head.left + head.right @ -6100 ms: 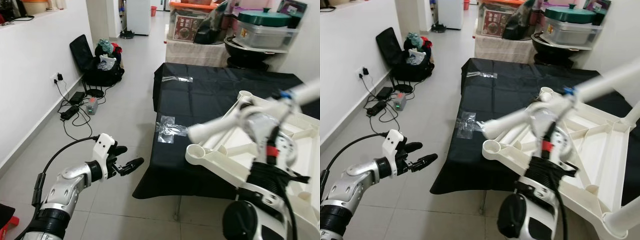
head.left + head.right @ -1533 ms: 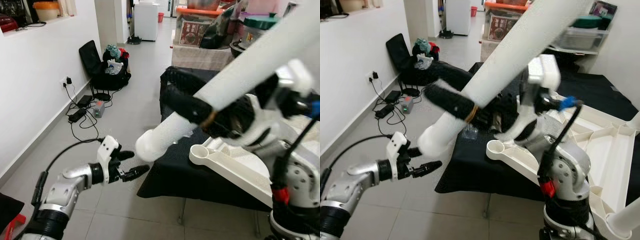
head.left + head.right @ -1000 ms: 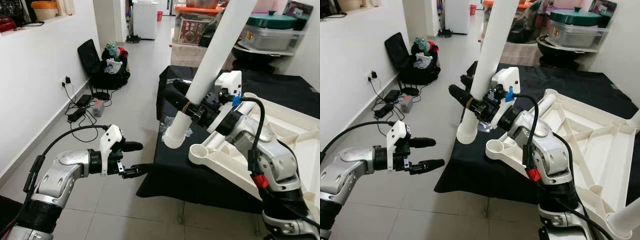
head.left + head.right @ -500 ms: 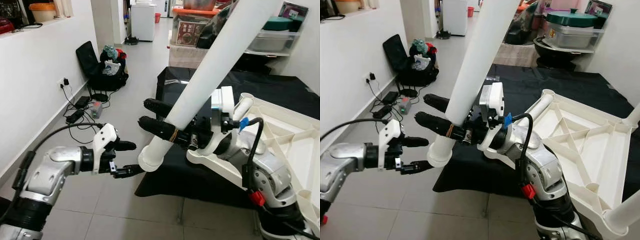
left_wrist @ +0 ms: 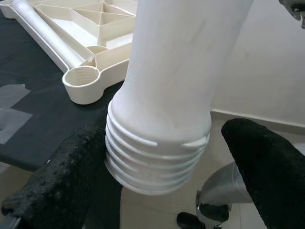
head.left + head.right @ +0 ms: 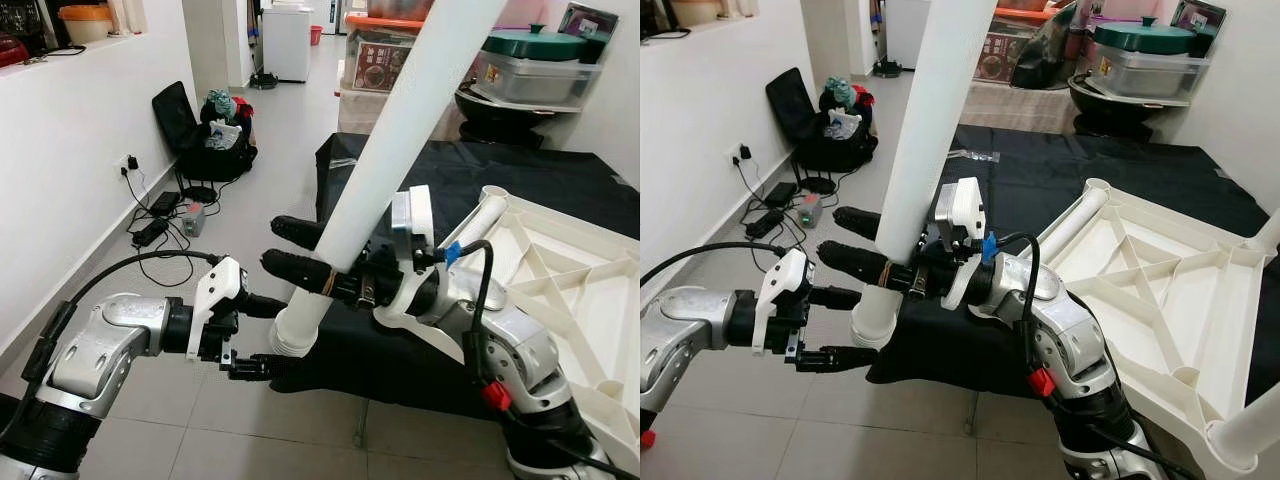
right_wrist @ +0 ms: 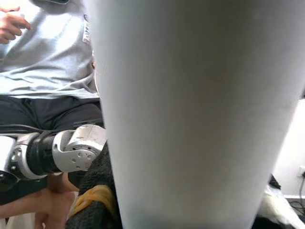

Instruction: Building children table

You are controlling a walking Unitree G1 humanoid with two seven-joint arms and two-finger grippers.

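My right gripper [image 6: 278, 245] is shut on a long white table leg [image 6: 400, 130], low on the shaft. The leg slants up to the right, and its threaded end [image 6: 290, 335] points down over the floor. My left gripper [image 6: 282, 336] is open, with one black finger on each side of that threaded end [image 5: 157, 152], close to it; contact cannot be made out. The white table top [image 6: 1160, 300] lies upside down on the black-covered table [image 6: 500, 170]. An empty round leg socket [image 5: 83, 81] sits at its near corner.
A black bag with clothes [image 6: 215, 130] and cables with chargers [image 6: 160, 215] lie on the floor by the left wall. Boxes and pots [image 6: 520, 60] are stacked behind the table. A person in a grey shirt [image 7: 47, 47] is seated close behind me.
The leg has tipped more upright and its threaded end has come down between my left gripper's fingers. My left gripper has moved in towards it.
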